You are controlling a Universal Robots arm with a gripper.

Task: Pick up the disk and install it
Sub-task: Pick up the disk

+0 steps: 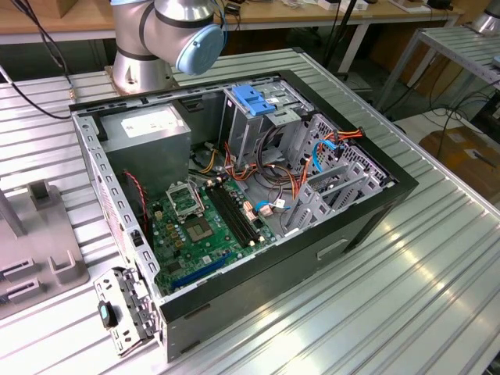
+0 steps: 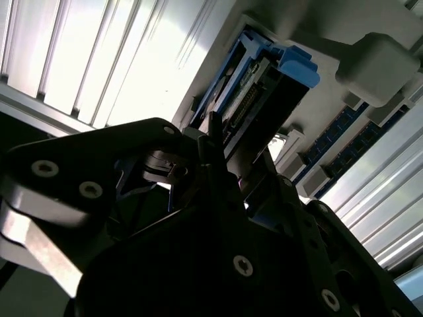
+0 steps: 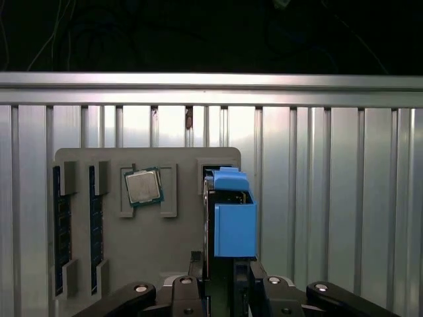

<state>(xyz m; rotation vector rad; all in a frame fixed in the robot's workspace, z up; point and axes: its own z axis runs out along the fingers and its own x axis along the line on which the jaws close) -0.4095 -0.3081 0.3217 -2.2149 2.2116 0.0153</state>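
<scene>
The disk stands on edge in its blue plastic rail frame, at a slot of the grey parts holder. My gripper has a black finger on each side of it and looks shut on it. In the second wrist view the disk runs out from between the fingers, connector edge and blue frame showing. The open computer case lies on the metal table in the exterior view, with a blue bracket on top of its drive cage.
The holder also carries a processor chip and memory sticks in its slots. In the case sit a grey power-supply box, the green motherboard and loose cables. The arm's base stands behind the case.
</scene>
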